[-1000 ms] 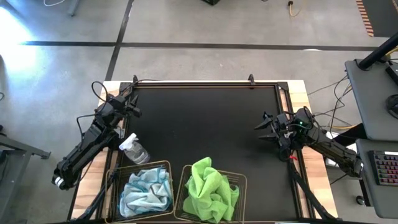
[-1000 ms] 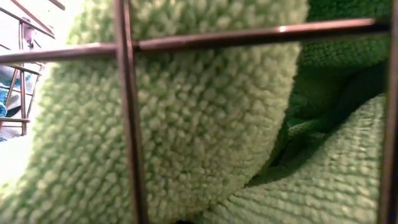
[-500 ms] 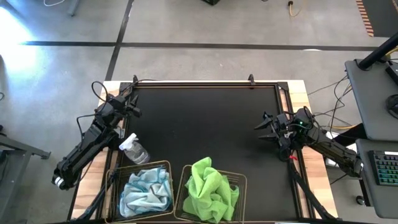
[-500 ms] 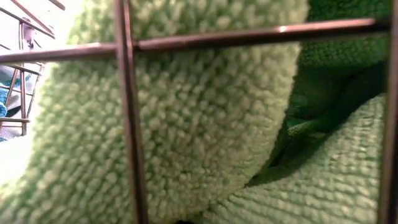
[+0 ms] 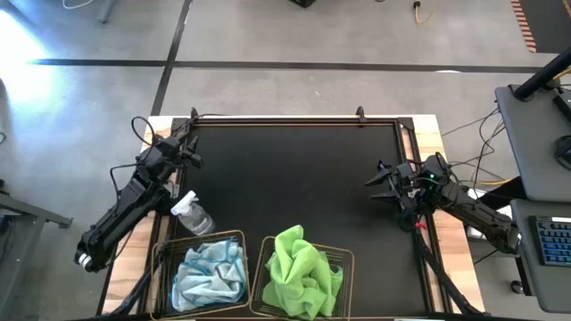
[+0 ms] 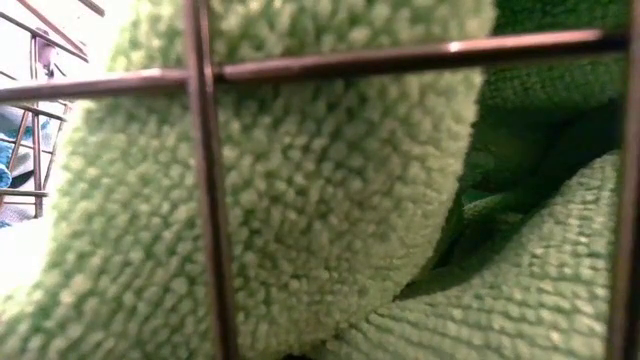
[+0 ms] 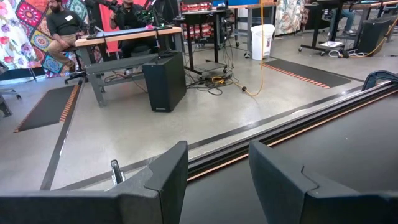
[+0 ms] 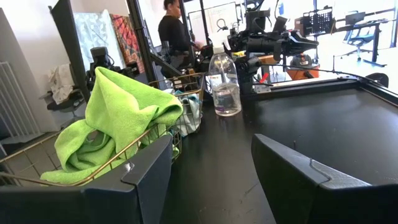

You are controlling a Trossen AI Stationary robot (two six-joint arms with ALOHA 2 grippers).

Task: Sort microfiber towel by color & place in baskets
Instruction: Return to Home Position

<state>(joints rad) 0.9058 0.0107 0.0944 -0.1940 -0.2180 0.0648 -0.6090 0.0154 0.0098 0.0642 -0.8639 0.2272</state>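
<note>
Lime green microfiber towels (image 5: 299, 275) lie heaped in the right wire basket (image 5: 346, 260) at the table's near edge; they also show in the right wrist view as green towels (image 8: 118, 121) and fill the low view behind the mesh (image 6: 205, 200). Pale blue towels (image 5: 210, 276) lie in the left basket (image 5: 230, 237). My left gripper (image 5: 190, 152) stands open at the table's far left, level, with nothing between its fingers. My right gripper (image 5: 375, 185) stands open near the right edge, holding nothing.
A small clear spray bottle (image 5: 193, 215) lies on the black mat (image 5: 294, 178) just beyond the left basket; it stands as a bottle (image 8: 225, 87) in the right wrist view. The mat's middle and far part are bare. People sit at desks beyond the table.
</note>
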